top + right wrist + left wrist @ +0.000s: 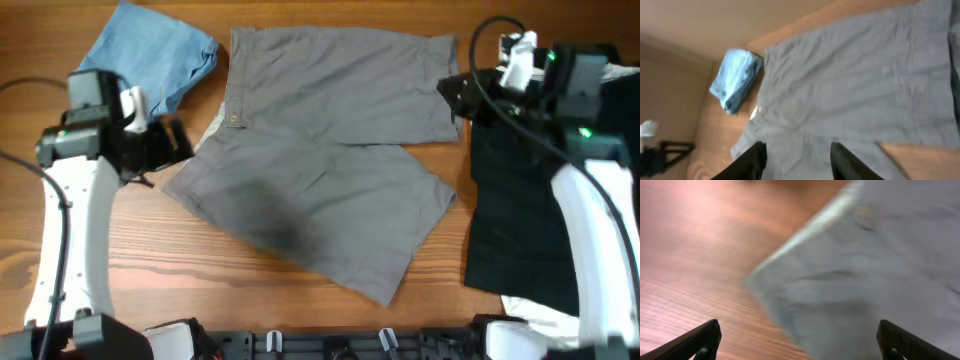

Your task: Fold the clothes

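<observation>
The grey shorts (320,150) lie spread flat in the middle of the wooden table, waistband to the left, with a button (237,119). My left gripper (178,145) is open and empty, just left of the shorts' waistband corner (757,277), which fills the left wrist view. My right gripper (452,95) is open and empty, raised by the upper right leg hem; its wrist view looks down over the shorts (855,85). A folded light-blue garment (150,55) lies at the top left and shows in the right wrist view (737,77). A black garment (520,215) lies at the right.
A white scrap (540,312) peeks from under the black garment at the bottom right. Bare wood (200,280) lies in front of the shorts. The arm bases and a black rail (330,345) run along the near edge.
</observation>
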`<act>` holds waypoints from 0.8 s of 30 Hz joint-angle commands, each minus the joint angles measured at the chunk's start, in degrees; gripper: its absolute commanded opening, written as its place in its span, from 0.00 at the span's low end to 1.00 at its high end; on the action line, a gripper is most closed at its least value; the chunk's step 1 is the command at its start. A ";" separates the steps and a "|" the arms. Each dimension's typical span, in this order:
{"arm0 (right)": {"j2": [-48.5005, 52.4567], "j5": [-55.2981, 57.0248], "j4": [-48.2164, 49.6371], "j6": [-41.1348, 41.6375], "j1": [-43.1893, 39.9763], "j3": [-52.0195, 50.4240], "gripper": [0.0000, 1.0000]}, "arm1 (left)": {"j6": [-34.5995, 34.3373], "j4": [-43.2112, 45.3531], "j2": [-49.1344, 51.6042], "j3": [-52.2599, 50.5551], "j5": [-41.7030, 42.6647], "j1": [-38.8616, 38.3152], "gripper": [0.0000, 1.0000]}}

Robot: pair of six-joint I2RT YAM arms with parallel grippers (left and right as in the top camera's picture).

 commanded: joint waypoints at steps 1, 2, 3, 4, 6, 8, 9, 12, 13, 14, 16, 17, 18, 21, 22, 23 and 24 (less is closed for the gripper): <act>-4.07 2.23 -11.23 -1.38 0.28 -0.28 0.50 | -3.06 2.62 3.89 -5.20 -0.35 6.34 0.97; -4.04 2.32 -14.86 -1.40 0.28 -0.31 0.50 | -3.06 3.72 5.09 -5.99 1.01 7.23 0.91; -3.48 2.95 -19.76 -1.40 0.35 -1.29 0.50 | -3.06 5.18 7.52 -6.80 2.64 8.00 0.72; -3.08 4.02 -21.59 -1.40 0.46 -2.54 0.50 | -3.04 5.99 9.35 -6.84 2.64 8.02 0.66; -2.14 5.64 -22.62 -1.38 1.38 -6.27 0.50 | -3.06 8.83 14.25 -6.84 2.64 8.00 0.74; -2.03 5.64 -23.10 -1.46 2.38 -9.81 0.50 | -3.08 11.17 19.43 -6.84 2.71 8.00 0.74; -2.05 5.64 -23.50 -1.40 2.82 -10.82 0.50 | -3.06 11.58 21.03 -6.84 3.23 8.00 0.73; -2.03 5.64 -23.93 -1.16 5.53 -15.41 0.52 | -2.93 11.47 26.34 -6.84 6.58 8.00 0.73; -2.03 5.66 -23.65 -1.16 6.82 -17.27 0.53 | -2.84 11.34 27.15 -6.84 7.28 8.00 0.73; -2.03 5.68 -22.99 -0.22 8.39 -19.56 0.54 | -2.82 11.52 27.69 -6.84 7.21 8.00 0.73; -2.03 6.60 -21.27 6.25 11.72 -25.31 0.54 | -2.82 11.87 27.89 -6.84 7.08 8.02 0.56; -2.03 7.19 -20.15 8.83 13.03 -27.76 0.54 | -2.84 12.00 27.89 -6.84 7.02 8.02 0.43; -2.03 7.15 -18.56 11.54 14.25 -30.36 0.54 | -2.86 12.00 27.89 -6.84 7.02 8.00 0.27; -2.03 6.05 -11.80 17.40 19.17 -38.97 0.54 | -2.86 11.52 27.89 -6.84 7.02 8.00 0.04; -2.03 4.98 -9.79 18.82 20.85 -41.09 0.54 | -2.86 11.50 27.89 -6.84 7.04 8.00 0.04; -2.03 3.67 -7.52 20.02 22.60 -42.80 0.54 | -2.86 11.50 27.89 -6.84 7.02 8.00 0.04; -2.03 3.02 -5.88 20.92 24.24 -43.85 0.54 | -2.86 11.50 27.89 -6.84 7.04 8.00 0.04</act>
